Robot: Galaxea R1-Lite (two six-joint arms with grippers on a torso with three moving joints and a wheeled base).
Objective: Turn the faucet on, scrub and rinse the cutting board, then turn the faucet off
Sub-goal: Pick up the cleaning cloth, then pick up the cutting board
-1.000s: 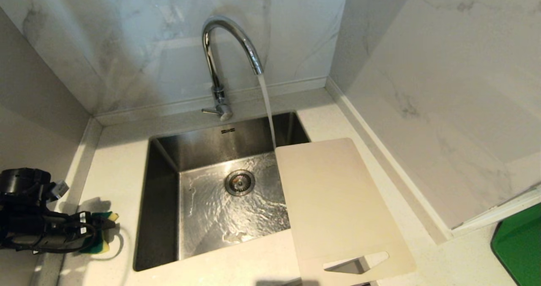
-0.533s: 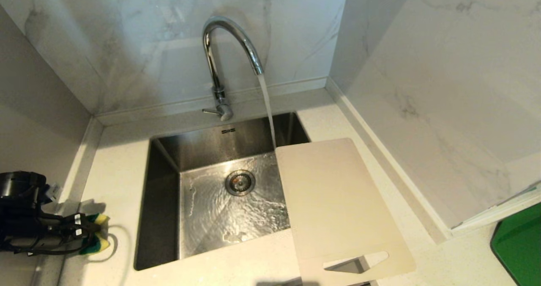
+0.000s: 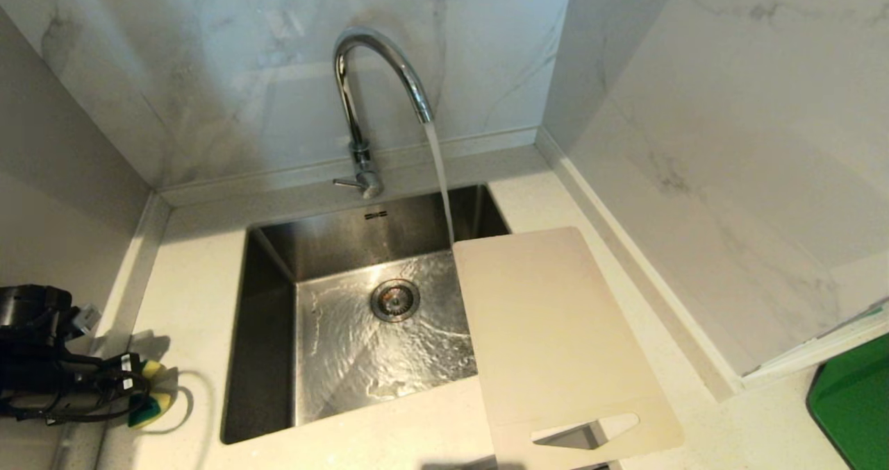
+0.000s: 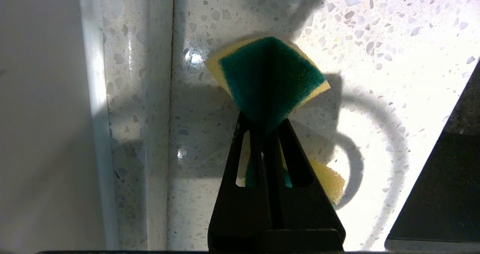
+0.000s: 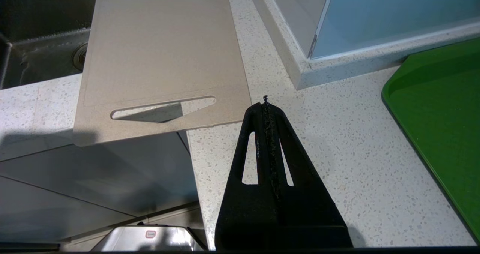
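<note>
- Yellow-green sponge (image 4: 268, 77) clamped in the left pincer (image 3: 142, 393), pinched into a fold, far left on the desk (image 3: 194, 262) by the wall upstand; the gripper cable's looped shadow lies beside it.
- Steel sink (image 3: 278, 248) next over: water sheeting across the basin floor, drain (image 3: 394, 300) near middle.
- Chrome faucet (image 3: 361, 74) behind the sink, running; stream drops just past the far left corner of the cutting board (image 3: 549, 324). Small lever sticks out left at its base.
- Cutting board lies flat, bridging the sink's right part and the desk, handle slot at the near end overhanging the desk front. Nothing on it.
- Right pincer (image 5: 266, 104) shut, empty, hanging just off the board's near right corner above the desk; not touching it.
- Marble wall return close along the board's right side, then a green tray (image 3: 851, 407) at far right, well apart from the board.
</note>
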